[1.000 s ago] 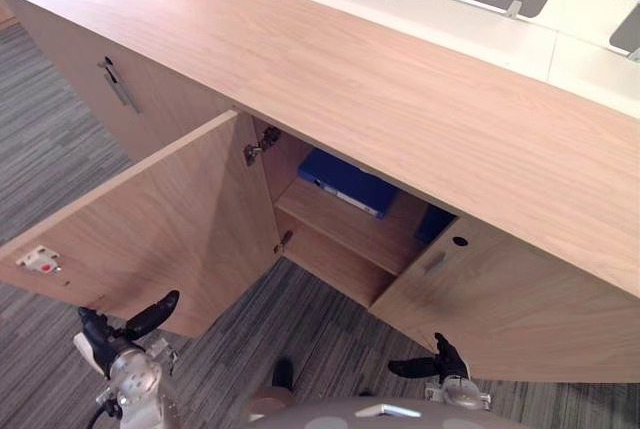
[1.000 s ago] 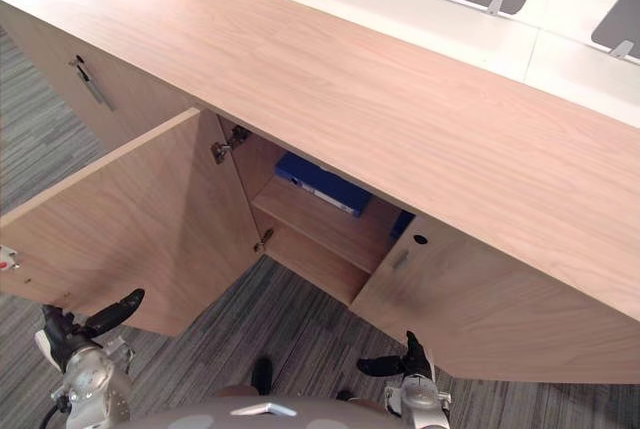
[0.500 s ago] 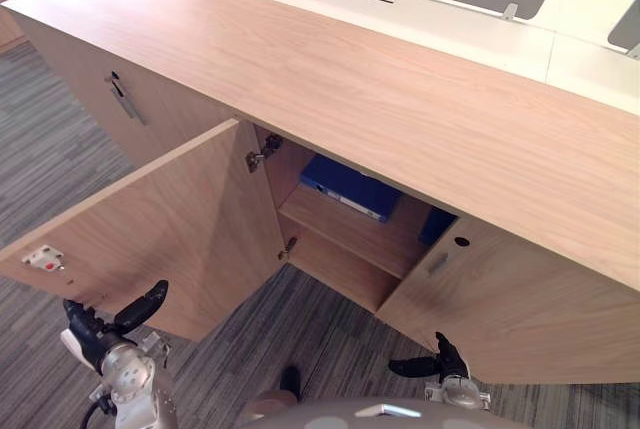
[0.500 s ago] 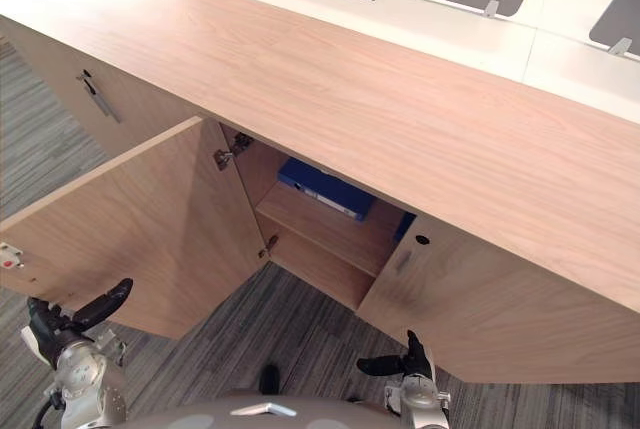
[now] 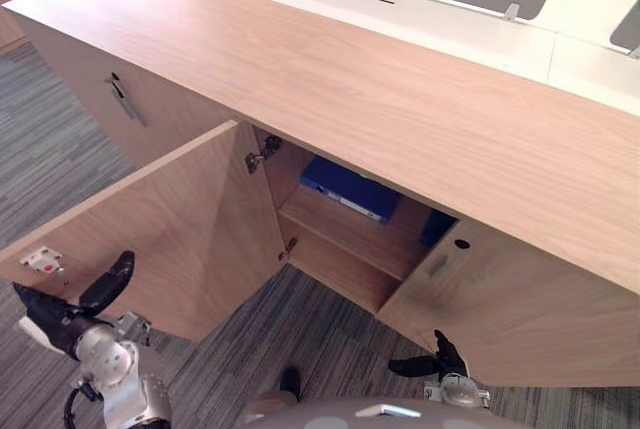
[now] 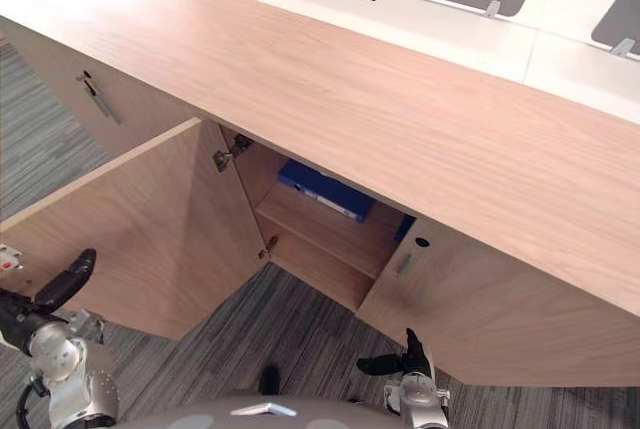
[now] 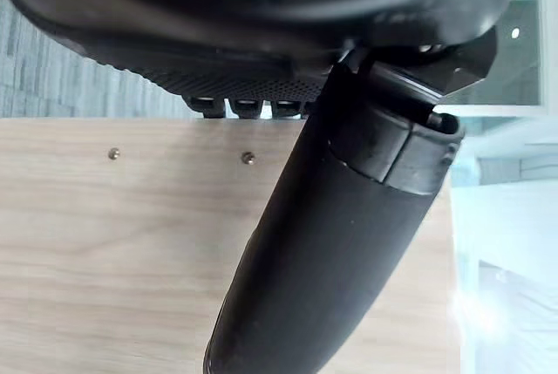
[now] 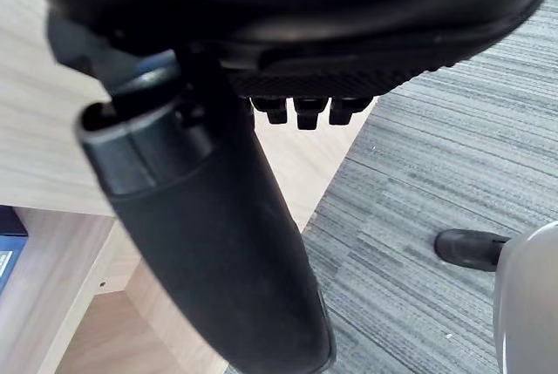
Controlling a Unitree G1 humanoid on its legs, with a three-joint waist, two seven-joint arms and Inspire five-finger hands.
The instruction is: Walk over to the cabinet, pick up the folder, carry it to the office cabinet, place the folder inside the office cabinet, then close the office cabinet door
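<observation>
- I have the long pale-wood office cabinet (image 5: 400,99) across both eye views, its left door (image 5: 190,219) swung wide toward me and its right door (image 5: 520,309) shut
- The flat blue folder (image 5: 350,187) lies on the upper wooden shelf (image 5: 350,234) inside, toward the far side of the compartment between the two doors, and neither hand touches it
- My left hand (image 5: 55,314) hangs near and left, just beside the outer edge of the left door and a small white fitting with a red mark (image 5: 40,261); the thumb is held away from the loose fingers and nothing is in them
- My right hand (image 5: 440,361) sits near and right, close under the bottom of the right door, with the thumb stretched leftward and the fingers relaxed and empty
- The eye views give me the wider scene: a slim metal handle (image 5: 125,99) on the cabinet front further left, a metal hinge (image 5: 262,152) at the top of the left door, and a white desk top (image 5: 480,34) beyond the cabinet
- The left wrist view gives me the close detail: a bare wood panel with two small screw heads (image 7: 248,158) just past the thumb, though I cannot tell which panel
- The right wrist view gives me the grey striped carpet (image 8: 453,156) and a blue sliver (image 8: 7,256) against the wood, too little to name
</observation>
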